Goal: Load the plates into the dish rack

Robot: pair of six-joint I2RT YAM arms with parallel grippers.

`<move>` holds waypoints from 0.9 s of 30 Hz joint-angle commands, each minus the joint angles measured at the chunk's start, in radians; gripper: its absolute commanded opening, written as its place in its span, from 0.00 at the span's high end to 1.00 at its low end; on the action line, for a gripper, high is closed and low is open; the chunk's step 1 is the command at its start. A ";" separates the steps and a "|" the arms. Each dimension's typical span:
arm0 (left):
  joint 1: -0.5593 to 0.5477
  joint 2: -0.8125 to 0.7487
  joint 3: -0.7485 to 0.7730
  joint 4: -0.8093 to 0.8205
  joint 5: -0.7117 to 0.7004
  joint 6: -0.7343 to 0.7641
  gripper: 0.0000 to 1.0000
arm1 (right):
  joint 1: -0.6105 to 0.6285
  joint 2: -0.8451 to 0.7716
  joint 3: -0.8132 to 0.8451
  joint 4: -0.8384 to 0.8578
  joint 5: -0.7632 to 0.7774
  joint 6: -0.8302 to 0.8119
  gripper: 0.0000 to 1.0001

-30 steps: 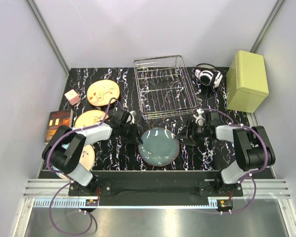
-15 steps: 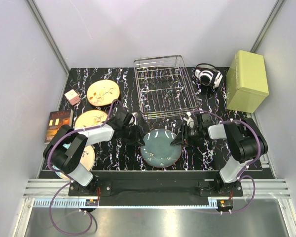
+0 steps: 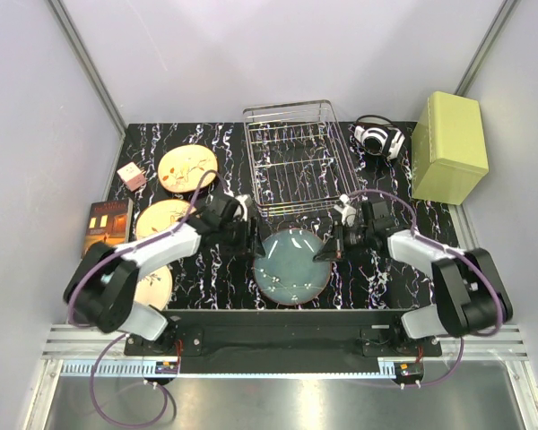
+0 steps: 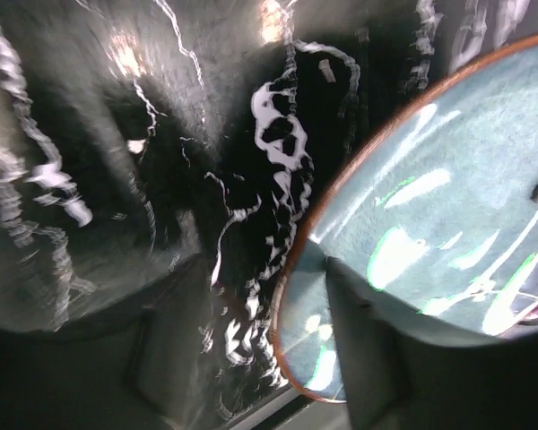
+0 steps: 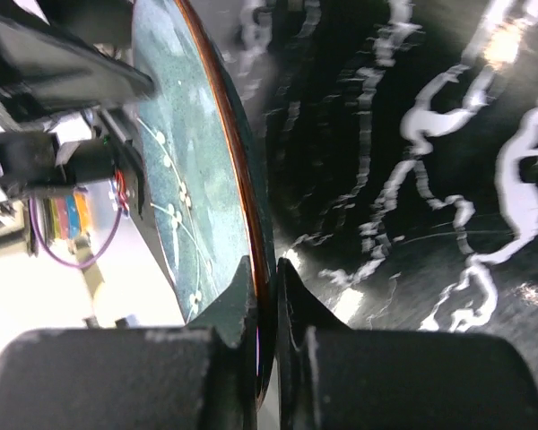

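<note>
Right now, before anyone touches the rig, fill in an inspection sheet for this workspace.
Surface: black, white-veined table.
Job's things: teal plate at front centre; three tan plates at the left, the nearest partly under the left arm; dish rack behind, no plates in it.
Clutter: pink box, book, headphones, pale green box.
Grippers: left gripper open, straddling the teal plate's rim; right gripper shut on the opposite rim.
Cables: purple cables loop along both arms.
Surroundings: pale walls, metal frame posts.
</note>
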 commanded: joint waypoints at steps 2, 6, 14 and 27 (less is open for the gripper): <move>0.037 -0.217 0.091 -0.200 -0.099 0.220 0.29 | 0.016 -0.147 0.168 -0.237 -0.110 -0.180 1.00; 0.083 -0.369 0.146 -0.261 -0.168 0.299 0.19 | 0.027 -0.195 0.340 -0.507 -0.071 -0.304 1.00; 0.122 -0.348 0.285 -0.111 -0.458 0.434 0.15 | 0.030 -0.086 0.948 -0.736 0.207 -0.360 1.00; 0.178 -0.222 0.353 -0.033 -0.491 0.377 0.15 | 0.029 0.293 1.481 -0.420 1.071 -0.258 1.00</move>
